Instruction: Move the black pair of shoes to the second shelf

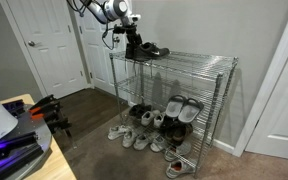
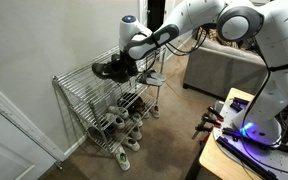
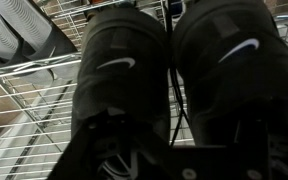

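Observation:
The black pair of shoes (image 1: 148, 49) is at the top tier of the chrome wire rack (image 1: 219, 62), at its end near the door. It also shows in an exterior view (image 2: 111, 70). My gripper (image 1: 132, 38) is at the shoes' heel end and is closing but still wide open. In the wrist view both black shoes (image 3: 124, 75) fill the frame, side by side, with wire grid beneath; my fingers are lost in the dark. The second shelf (image 1: 174, 90) is the middle tier below, also seen in an exterior view (image 2: 92, 104).
Several shoes sit on the lowest tier (image 1: 174, 112). White and grey sneakers (image 1: 134, 135) lie on the floor in front of the rack. A white door (image 1: 54, 45) stands beside the rack, a desk with equipment (image 1: 14, 140) is near, and a grey sofa (image 2: 224, 70) is behind the arm.

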You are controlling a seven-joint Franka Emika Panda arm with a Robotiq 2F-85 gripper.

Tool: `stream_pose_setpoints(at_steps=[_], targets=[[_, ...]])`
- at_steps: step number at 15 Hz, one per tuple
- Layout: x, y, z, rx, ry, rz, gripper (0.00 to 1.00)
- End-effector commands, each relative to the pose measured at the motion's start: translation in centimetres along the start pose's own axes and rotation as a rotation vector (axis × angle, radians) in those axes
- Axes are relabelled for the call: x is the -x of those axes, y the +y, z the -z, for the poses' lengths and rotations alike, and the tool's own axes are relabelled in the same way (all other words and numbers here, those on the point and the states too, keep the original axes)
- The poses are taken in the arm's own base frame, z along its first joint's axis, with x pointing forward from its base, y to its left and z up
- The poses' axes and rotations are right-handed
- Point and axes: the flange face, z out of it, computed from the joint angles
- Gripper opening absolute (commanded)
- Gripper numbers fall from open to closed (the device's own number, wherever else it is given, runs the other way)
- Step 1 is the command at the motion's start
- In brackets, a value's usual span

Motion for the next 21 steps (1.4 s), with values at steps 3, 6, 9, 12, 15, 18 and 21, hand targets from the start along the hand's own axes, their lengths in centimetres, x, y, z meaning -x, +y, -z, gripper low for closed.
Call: stream_pose_setpoints(at_steps=[3, 6, 9, 12, 15, 18, 21], targets=[[-1.1, 1.3, -0.4, -0.030, -0.039, -0.004, 0.41], [-1.1, 0.3, 2.3, -0.032, -0.028, 0.017, 0.22], [-0.7, -1.3, 6.8, -0.027, -0.020, 0.051, 0.04], [-0.3, -2.7, 11.3, 0.013, -0.013, 0.073, 0.06], [0.5, -3.3, 14.5, 0.077, -0.055, 0.104, 0.06], [1.3, -2.8, 17.2, 0.159, -0.105, 0.131, 0.06], [3.0, -2.0, 19.8, 0.278, -0.221, 0.151, 0.06]])
